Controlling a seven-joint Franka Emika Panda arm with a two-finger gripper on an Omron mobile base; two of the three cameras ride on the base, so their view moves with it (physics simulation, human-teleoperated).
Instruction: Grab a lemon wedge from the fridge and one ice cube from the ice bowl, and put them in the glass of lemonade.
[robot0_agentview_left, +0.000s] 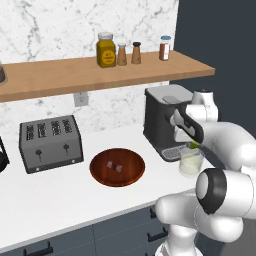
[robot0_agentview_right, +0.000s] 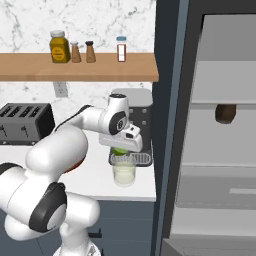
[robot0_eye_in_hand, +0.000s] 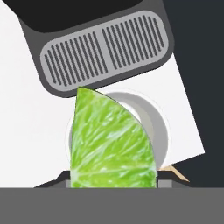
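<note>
White counter (robot0_agentview_left: 60, 200), pincer (robot0_agentview_left: 194, 145) holding lemon wedge (robot0_eye_in_hand: 111, 140)

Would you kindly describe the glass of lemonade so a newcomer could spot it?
Find the black-and-grey coffee machine on the white counter. Just before its drip tray stands the glass of lemonade, a short clear tumbler of pale liquid, unlike the brown ice bowl.

Lemon wedge (robot0_eye_in_hand: 113, 142) above glass of lemonade (robot0_agentview_left: 190, 162)

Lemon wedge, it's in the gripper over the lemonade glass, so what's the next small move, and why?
Probably open the gripper and let the lemon wedge drop. In the hand view the wedge hangs over the rim of the glass of lemonade, and both base views show the hand just above it, by the coffee machine.
</note>
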